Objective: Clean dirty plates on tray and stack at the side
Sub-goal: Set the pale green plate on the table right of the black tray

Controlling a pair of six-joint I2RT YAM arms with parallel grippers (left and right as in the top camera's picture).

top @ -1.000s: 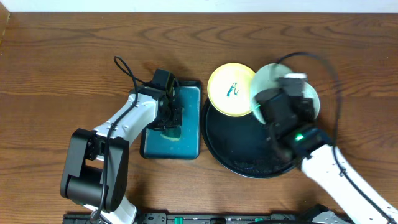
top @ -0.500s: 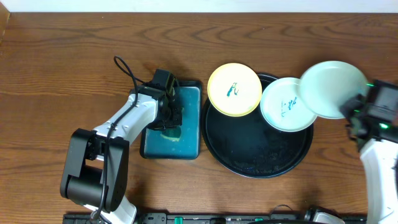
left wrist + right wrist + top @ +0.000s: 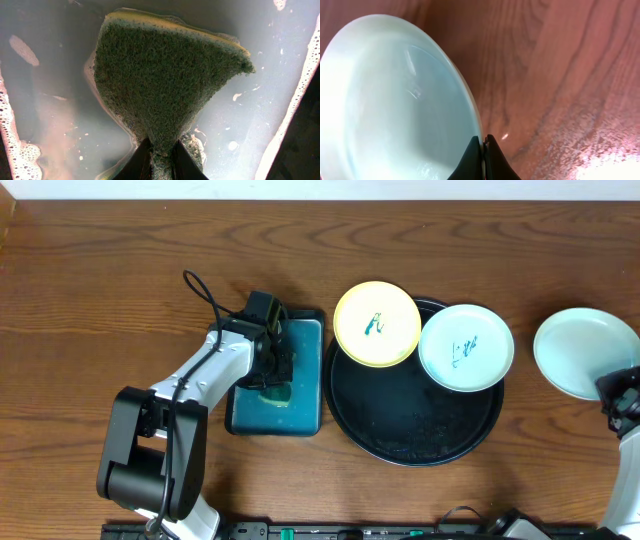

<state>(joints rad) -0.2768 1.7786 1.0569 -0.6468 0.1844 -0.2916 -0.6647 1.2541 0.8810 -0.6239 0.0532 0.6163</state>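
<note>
A black round tray [image 3: 410,430] carries a yellow plate [image 3: 377,324] and a pale green plate [image 3: 466,347], both with teal marks. My right gripper [image 3: 612,388] [image 3: 483,150] is shut on the rim of a clean pale green plate [image 3: 585,352] [image 3: 390,105], held over the table right of the tray. My left gripper [image 3: 272,370] [image 3: 161,160] is shut on a green and yellow sponge [image 3: 165,75] inside the teal basin [image 3: 300,410] of soapy water.
The basin stands just left of the tray. Bare wooden table [image 3: 120,290] lies at the back, far left and around the held plate. A black cable [image 3: 205,290] loops above the left arm.
My right gripper has carried the clean pale green plate from over the tray rightward to the table's right side, uncovering the marked pale green plate. The left arm has not moved.
</note>
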